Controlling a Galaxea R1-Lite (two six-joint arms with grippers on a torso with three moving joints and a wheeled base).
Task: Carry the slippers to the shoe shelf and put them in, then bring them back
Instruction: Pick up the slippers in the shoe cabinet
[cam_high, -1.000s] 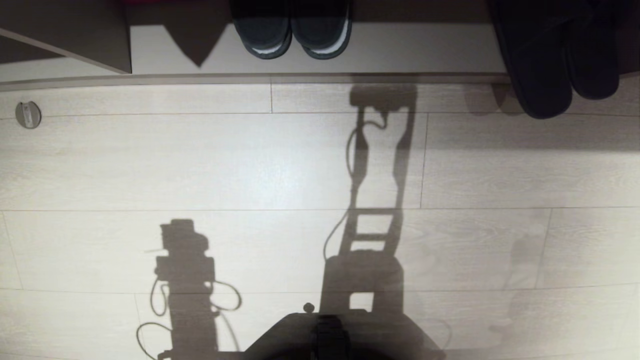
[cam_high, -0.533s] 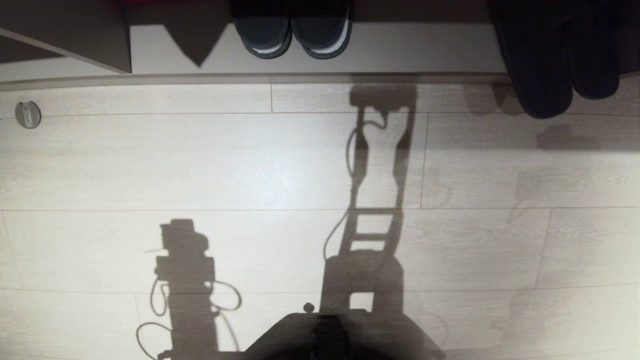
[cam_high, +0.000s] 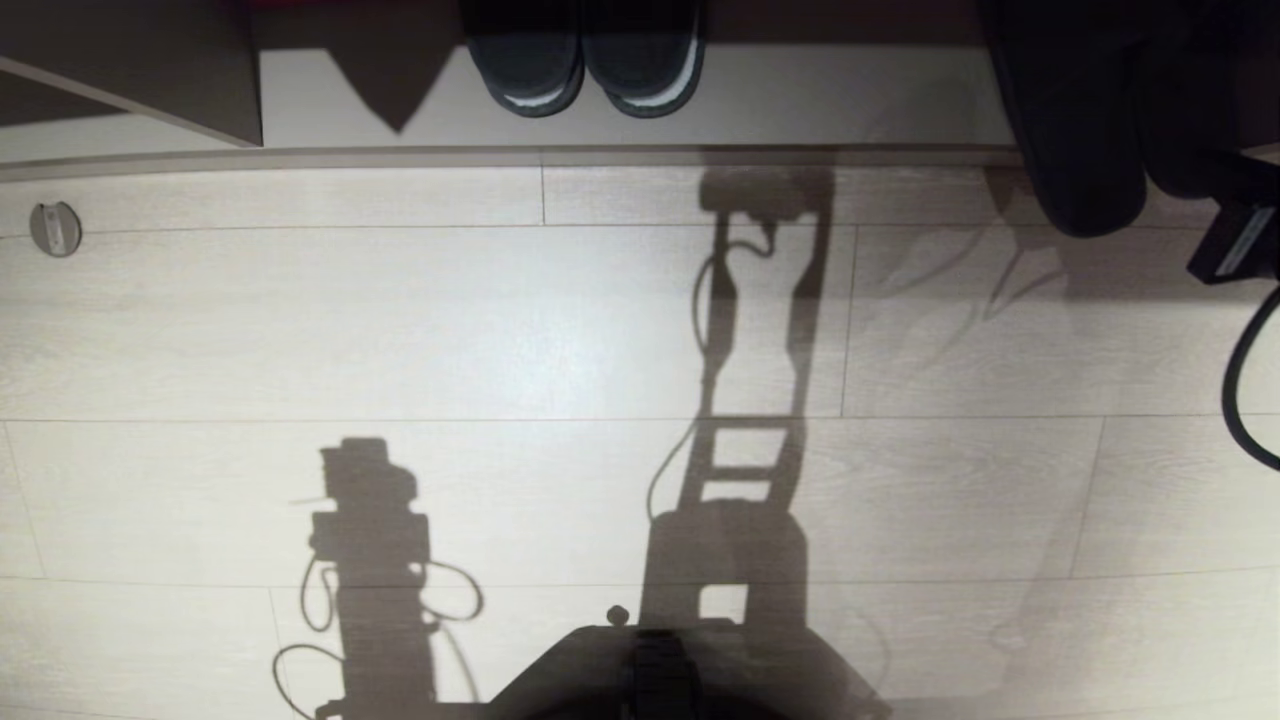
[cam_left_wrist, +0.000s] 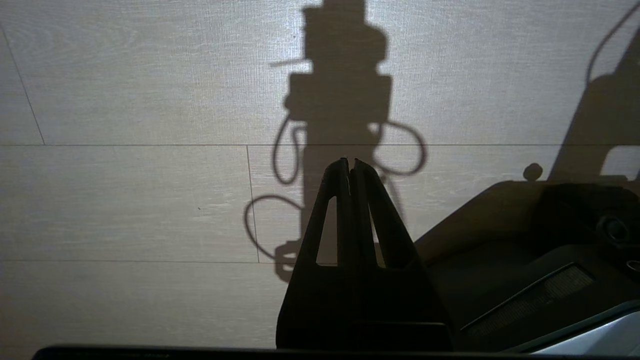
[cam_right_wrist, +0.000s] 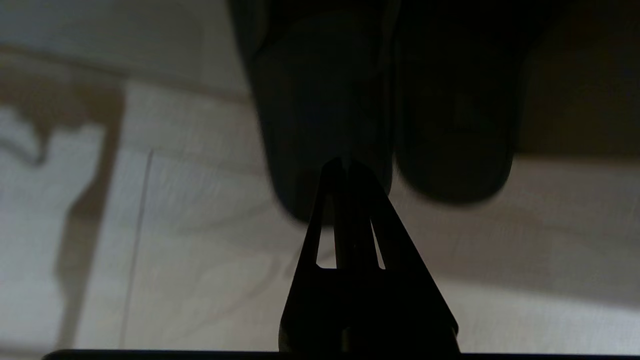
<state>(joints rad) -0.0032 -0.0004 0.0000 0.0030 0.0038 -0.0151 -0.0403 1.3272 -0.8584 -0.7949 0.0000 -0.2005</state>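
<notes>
Slippers (cam_high: 1100, 130) far right, overhanging ledge (cam_high: 800, 100)

The right arm (cam_high: 1240, 240) reaches forward at the far right, its right claw (cam_right_wrist: 348, 162) pointing ahead with both fingers pressed tight together. The left claw (cam_left_wrist: 350, 162) hangs low, fingers likewise closed, holding nothing.

The right arm (cam_high: 1235, 240) came into the head view at its right edge, beside the slippers (cam_high: 1085, 150), and its shadow spread across the floor (cam_high: 400, 330) nearby.

white-rimmed dark slippers (cam_high: 585, 70), floor disc (cam_high: 56, 228)
</notes>
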